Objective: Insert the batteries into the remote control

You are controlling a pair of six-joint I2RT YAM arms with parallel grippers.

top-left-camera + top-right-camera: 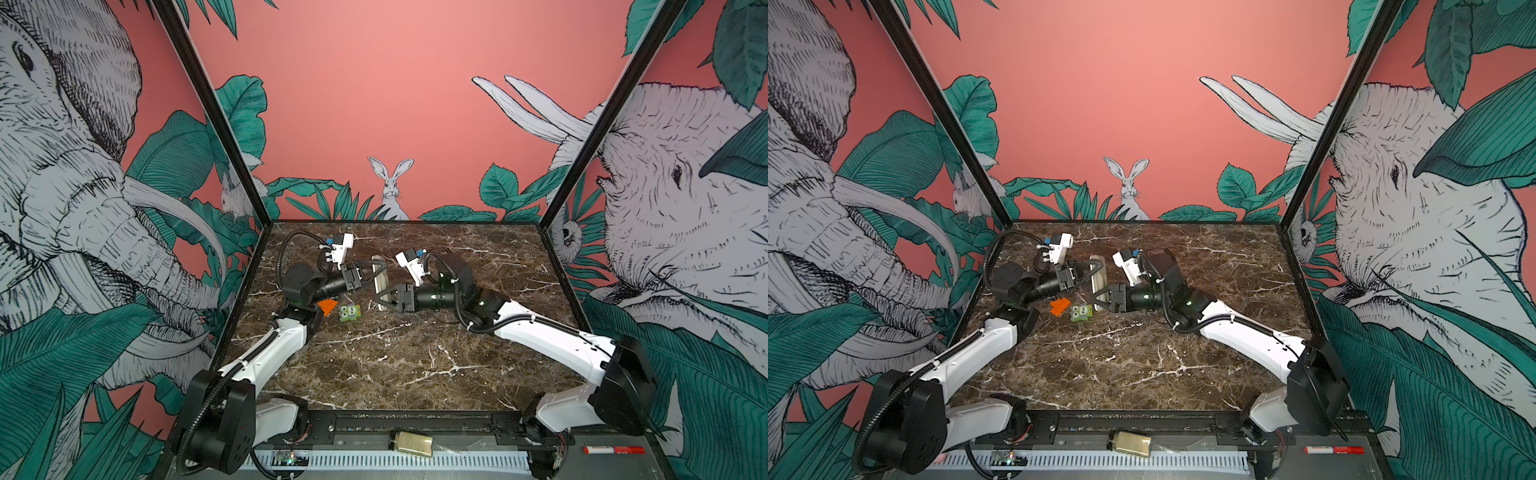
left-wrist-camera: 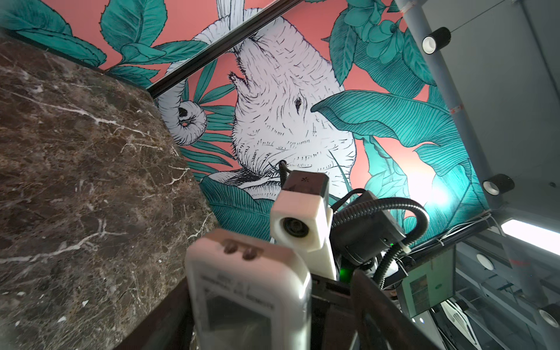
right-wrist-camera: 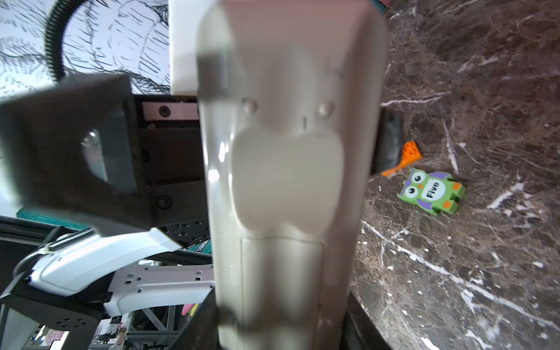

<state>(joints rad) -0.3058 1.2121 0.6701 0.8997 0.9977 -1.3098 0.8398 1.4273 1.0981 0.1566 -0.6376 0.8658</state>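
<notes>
Between the two grippers, one remote control [image 1: 380, 286] is being held on edge. The right gripper [image 1: 380, 301] is clamping its plain end across the width. The left gripper [image 1: 374, 275] is straddling it with jaws standing apart (a gap is showing beside one finger [image 2: 372, 309]). The remote is showing a white face with a grey screen toward the left gripper and a grey-beige back toward the right one. Its long axis is running crosswise to both grippers, emitter end pointing at the back wall [image 1: 374, 104]. Beside the left arm, one green owl block [image 1: 350, 312] and one orange piece [image 1: 327, 306] are lying on the table [image 1: 415, 353].
</notes>
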